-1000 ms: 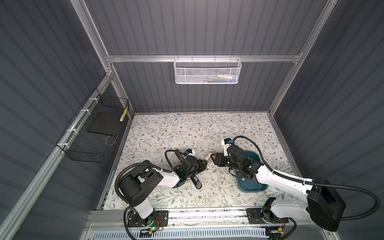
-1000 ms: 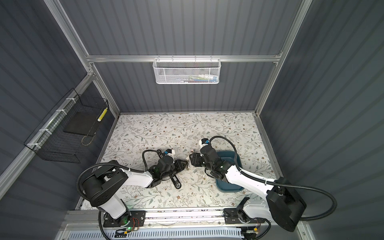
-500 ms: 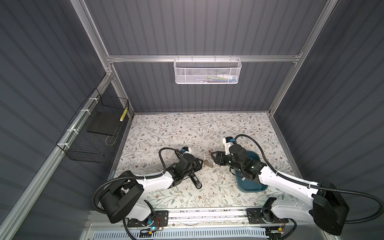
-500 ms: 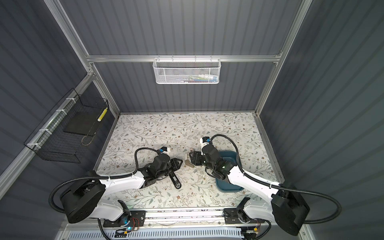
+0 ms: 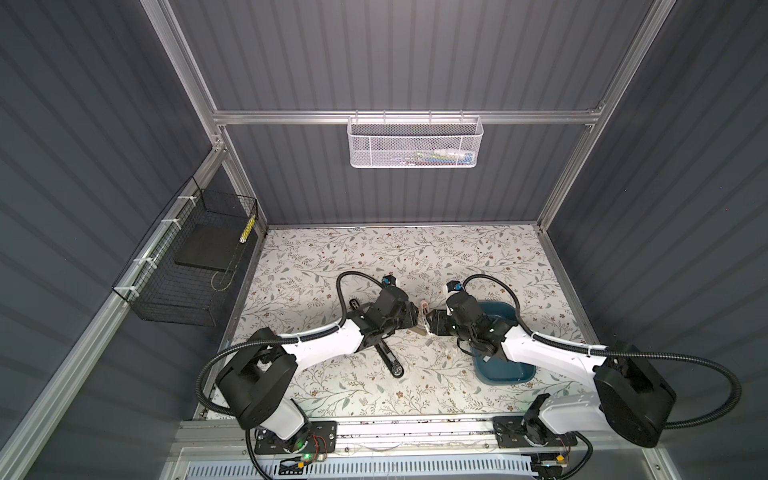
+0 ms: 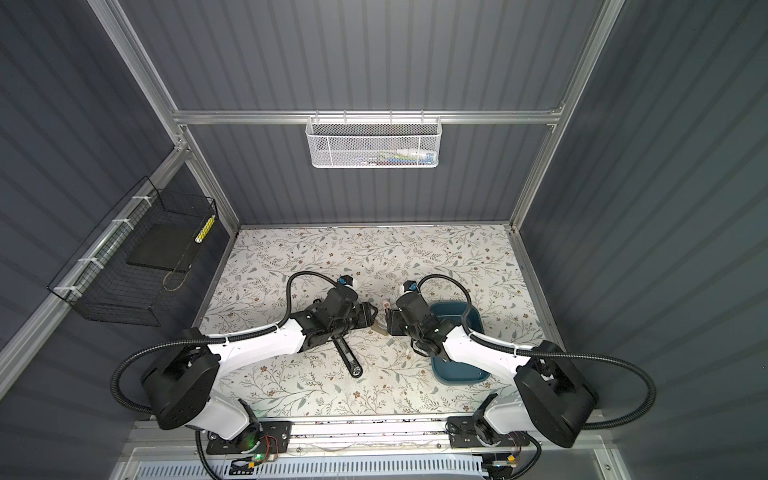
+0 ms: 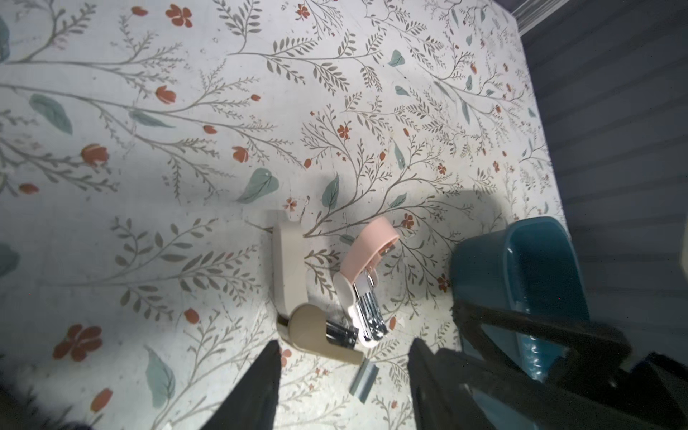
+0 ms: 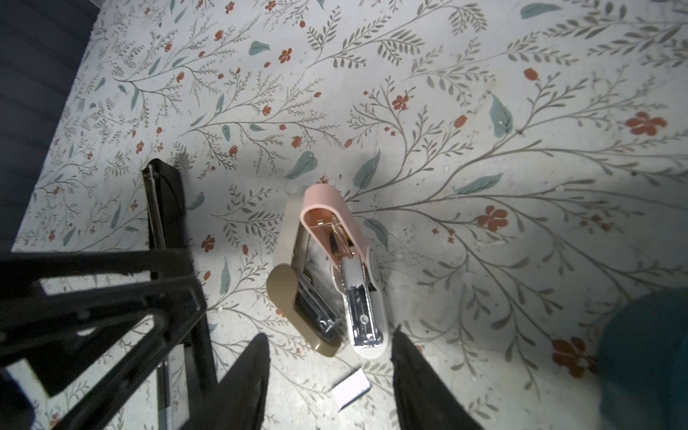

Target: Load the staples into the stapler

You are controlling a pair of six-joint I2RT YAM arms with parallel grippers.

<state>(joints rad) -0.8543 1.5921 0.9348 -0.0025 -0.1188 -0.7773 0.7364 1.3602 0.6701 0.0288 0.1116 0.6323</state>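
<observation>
Two small staplers lie open side by side between my grippers: a pink-and-white stapler (image 8: 346, 268) (image 7: 366, 260) and a beige stapler (image 8: 294, 294) (image 7: 294, 283). In both top views they show as a small patch (image 5: 424, 309). One strip of staples (image 7: 364, 379) (image 8: 351, 387) lies flat on the table just short of their metal ends. My left gripper (image 7: 342, 387) is open and higher than the strip, without touching it. My right gripper (image 8: 331, 383) faces it from the other side, open and holding nothing. A black stapler (image 5: 388, 359) lies under my left arm.
A dark teal bin (image 5: 498, 365) stands on the floral table beneath my right arm, close to both grippers. A white mesh basket (image 5: 415, 143) hangs on the back wall. On the left wall hangs a black wire basket (image 5: 195, 266).
My left gripper has opened and risen beside the two small staplers. My right gripper has held its place and narrowed slightly.
</observation>
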